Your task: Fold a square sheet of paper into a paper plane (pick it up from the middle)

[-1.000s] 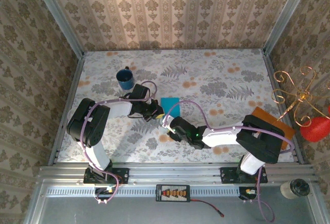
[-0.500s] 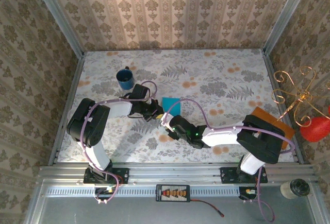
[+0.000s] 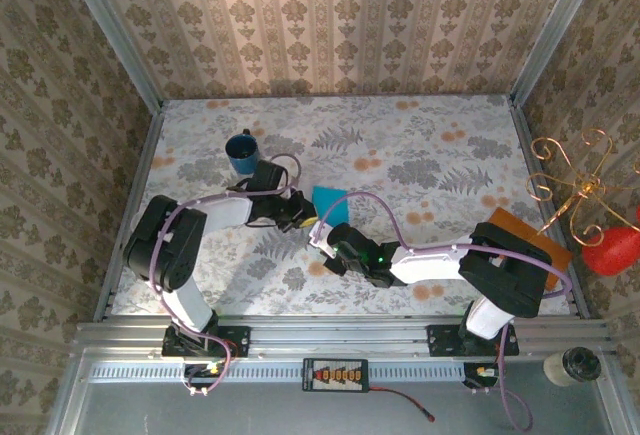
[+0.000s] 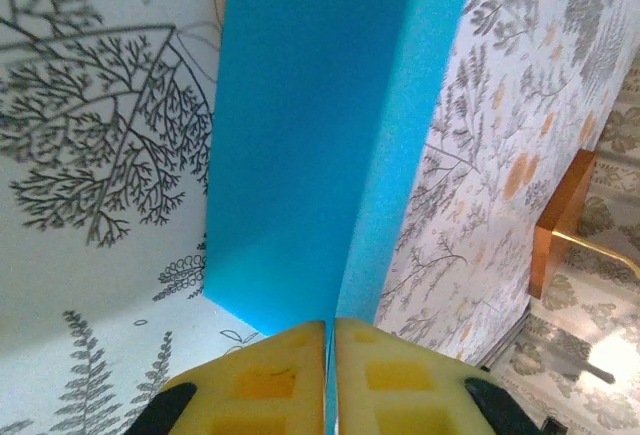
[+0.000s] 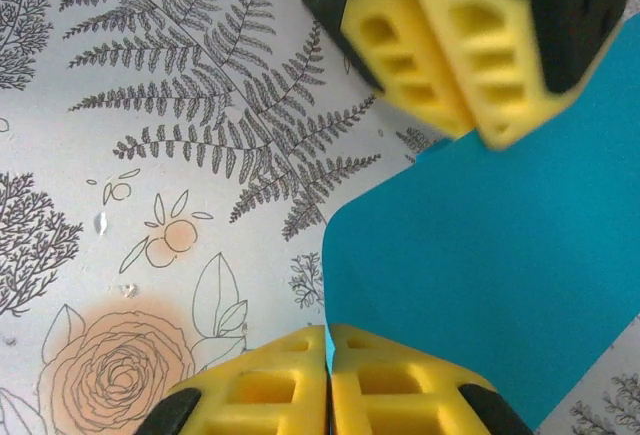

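The square sheet of paper (image 3: 331,205) is bright turquoise and lies folded in the middle of the table, between the two arms. In the left wrist view the sheet (image 4: 300,155) stands up as a creased double layer running away from the fingers. My left gripper (image 3: 304,217) (image 4: 330,345) is shut on its near end. My right gripper (image 3: 322,238) (image 5: 328,355) is shut on an edge of the sheet (image 5: 500,255). The left gripper's yellow fingers (image 5: 440,45) show just beyond it, pinching the same sheet.
A dark blue mug (image 3: 241,151) stands at the back left of the floral table (image 3: 430,155). An orange-brown board (image 3: 530,240) (image 4: 560,225) lies at the right edge, beside a gold wire stand (image 3: 570,180) and a red ball (image 3: 612,250).
My right gripper has closed onto the paper's edge and crept slightly toward the left gripper. The left arm has shifted a little and keeps its pinch on the paper.
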`<state>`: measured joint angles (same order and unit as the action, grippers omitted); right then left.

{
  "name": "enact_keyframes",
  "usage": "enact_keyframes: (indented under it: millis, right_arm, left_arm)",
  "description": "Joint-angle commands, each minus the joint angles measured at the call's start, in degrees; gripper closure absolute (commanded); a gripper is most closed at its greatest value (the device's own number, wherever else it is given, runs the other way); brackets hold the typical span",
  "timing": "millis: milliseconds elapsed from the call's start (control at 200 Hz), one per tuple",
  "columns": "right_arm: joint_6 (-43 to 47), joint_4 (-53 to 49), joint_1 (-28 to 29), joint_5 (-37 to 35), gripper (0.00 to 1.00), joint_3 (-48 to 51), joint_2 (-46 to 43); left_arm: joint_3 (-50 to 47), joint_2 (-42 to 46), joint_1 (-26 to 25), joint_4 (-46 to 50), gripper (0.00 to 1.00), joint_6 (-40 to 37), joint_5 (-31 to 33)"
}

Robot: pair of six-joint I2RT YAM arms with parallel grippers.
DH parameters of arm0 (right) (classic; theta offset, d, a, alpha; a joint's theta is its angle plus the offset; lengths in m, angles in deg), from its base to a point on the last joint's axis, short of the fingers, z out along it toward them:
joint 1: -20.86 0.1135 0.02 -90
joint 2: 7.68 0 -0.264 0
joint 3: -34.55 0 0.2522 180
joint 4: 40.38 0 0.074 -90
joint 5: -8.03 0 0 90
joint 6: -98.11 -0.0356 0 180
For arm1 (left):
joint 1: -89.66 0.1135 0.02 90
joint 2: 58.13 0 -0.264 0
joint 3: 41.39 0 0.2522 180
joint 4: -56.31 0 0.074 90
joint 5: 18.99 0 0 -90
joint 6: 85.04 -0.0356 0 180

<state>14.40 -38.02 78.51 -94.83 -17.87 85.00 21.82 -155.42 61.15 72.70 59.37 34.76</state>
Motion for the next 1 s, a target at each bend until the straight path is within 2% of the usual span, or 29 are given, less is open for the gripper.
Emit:
enact_keyframes:
  millis: [0,135,320,430,615,835,995]
  right_arm:
    - [-1.2,-1.7,0.1,1.8,0.96,-0.5,-1.2]
    - [-2.2,-2.5,-0.2,4.5,0.99,-0.2,-2.4]
    - [-3.9,-3.4,-0.8,9.5,1.00,0.8,-4.2]
    - [-5.0,-3.7,-1.1,10.4,1.00,1.6,-4.6]
    - [-6.4,-3.9,-1.5,11.8,1.00,1.8,-4.7]
    - [-9.0,-4.6,-2.6,11.6,1.00,1.0,-3.4]
    - [-11.0,-5.7,-3.4,8.7,1.00,0.0,-2.8]
  left_arm:
    - [-0.9,2.7,1.2,3.4,0.84,-1.0,2.0]
    - [-0.6,5.8,2.1,6.4,0.73,-3.5,4.2]
    - [1.4,7.6,1.3,5.3,0.68,-5.0,3.6]
    - [3.2,3.6,-0.7,5.6,0.69,-5.3,3.9]
    - [6.7,-4.4,-2.5,7.0,0.76,-5.6,4.9]
    - [12.0,-8.9,-4.1,13.8,0.80,-9.3,7.3]
    - [12.8,-11.3,-4.5,16.9,0.81,-10.9,8.2]
